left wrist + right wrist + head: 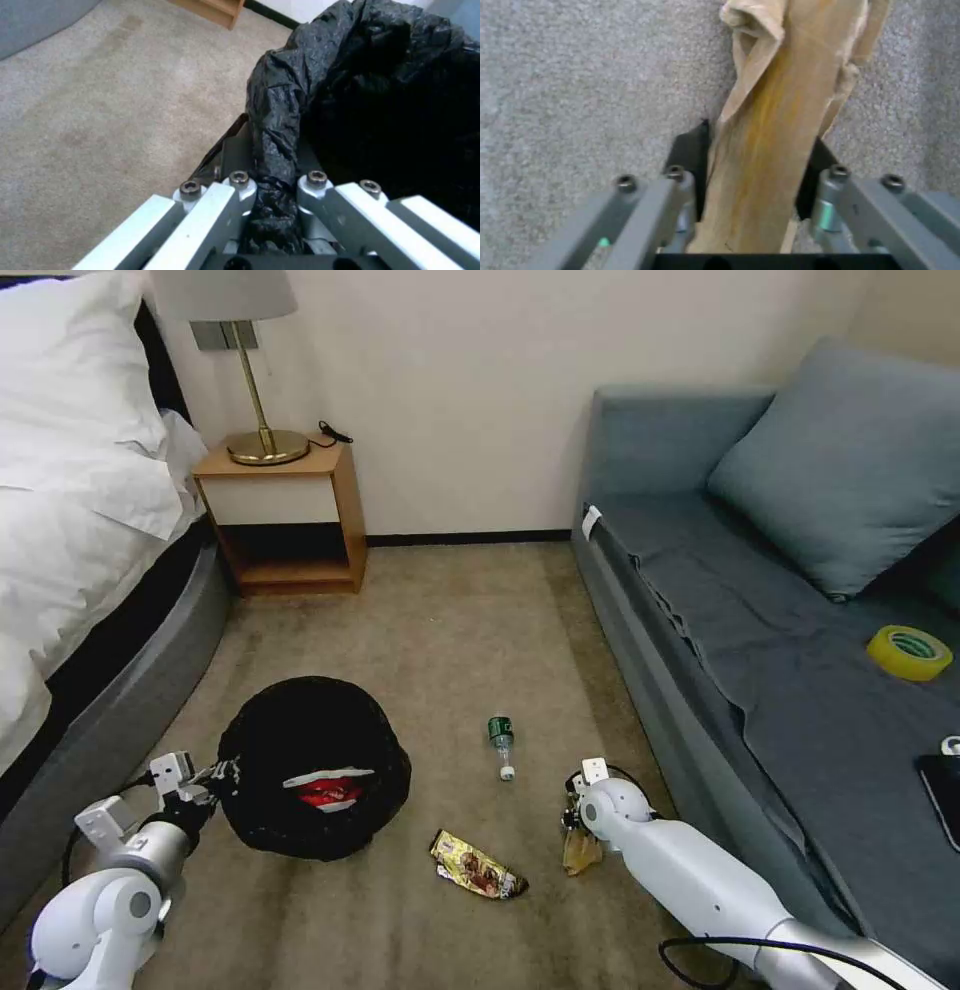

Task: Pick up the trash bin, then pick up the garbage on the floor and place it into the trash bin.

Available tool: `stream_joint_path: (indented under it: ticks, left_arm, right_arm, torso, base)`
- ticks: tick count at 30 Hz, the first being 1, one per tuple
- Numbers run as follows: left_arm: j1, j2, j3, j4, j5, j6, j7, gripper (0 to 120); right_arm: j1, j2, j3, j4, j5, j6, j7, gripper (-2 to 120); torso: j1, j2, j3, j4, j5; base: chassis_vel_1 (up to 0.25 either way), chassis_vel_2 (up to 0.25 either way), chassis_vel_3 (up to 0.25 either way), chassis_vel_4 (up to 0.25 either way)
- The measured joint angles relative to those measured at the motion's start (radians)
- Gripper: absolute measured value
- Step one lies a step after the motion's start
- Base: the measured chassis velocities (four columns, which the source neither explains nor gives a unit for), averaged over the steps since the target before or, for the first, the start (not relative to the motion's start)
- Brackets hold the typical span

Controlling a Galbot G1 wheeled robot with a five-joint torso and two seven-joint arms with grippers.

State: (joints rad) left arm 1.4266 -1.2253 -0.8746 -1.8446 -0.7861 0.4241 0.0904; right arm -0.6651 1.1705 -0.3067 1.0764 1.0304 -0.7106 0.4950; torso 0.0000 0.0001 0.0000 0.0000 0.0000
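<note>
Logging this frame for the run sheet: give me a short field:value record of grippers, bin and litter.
left gripper: shut on the trash bin's black bag rim, at the bin's left side
right gripper: closing on the tan paper scrap, low over the carpet near the sofa
trash bin: held up off the carpet near the bed
in bin: red-and-white snack packet
on carpet: gold-brown foil wrapper; clear green-labelled bottle, lying on its side
off task: yellow tape roll on the sofa
</note>
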Motion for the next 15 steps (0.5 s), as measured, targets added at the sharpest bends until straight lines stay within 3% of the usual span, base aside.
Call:
stream_joint_path:
  ticks: [1,3,6,9,15]
  left_arm:
    - [0.000,0.000,0.000,0.000,0.000,0.000,0.001,4]
    - [0.001,-0.001,0.000,0.000,0.001,-0.001,0.001,4]
    - [0.002,-0.003,0.000,0.000,0.002,-0.002,0.002,4]
    - [0.003,-0.006,0.000,-0.002,0.003,-0.002,0.002,4]
    - [0.003,-0.010,0.005,-0.006,0.004,-0.003,0.003,4]
  right_arm:
    - [0.000,0.003,0.003,-0.008,-0.004,0.004,-0.001,23]
    - [0.000,0.007,0.006,-0.014,-0.008,0.008,-0.003,20]
    - [0.000,0.009,0.013,-0.021,-0.013,0.017,-0.009,5]
    - [0.000,0.009,0.017,-0.021,-0.013,0.021,-0.009,0]
    - [0.005,0.002,0.019,-0.002,-0.010,0.027,-0.003,0]
  torso:
    - [0.000,0.000,0.000,0.0000,-0.0001]
    - [0.000,0.000,0.000,-0.0001,0.0000]
    - [0.000,0.000,0.000,-0.0001,0.0000]
    - [0.000,0.000,0.000,0.0000,0.0000]
    - [0.000,0.000,0.000,0.0000,0.0000]
  base:
    - [0.000,0.000,0.000,0.000]
    - [0.000,0.000,0.000,0.000]
    - [0.000,0.000,0.000,0.000]
    - [0.000,0.000,0.000,0.000]
    - [0.000,0.000,0.000,0.000]
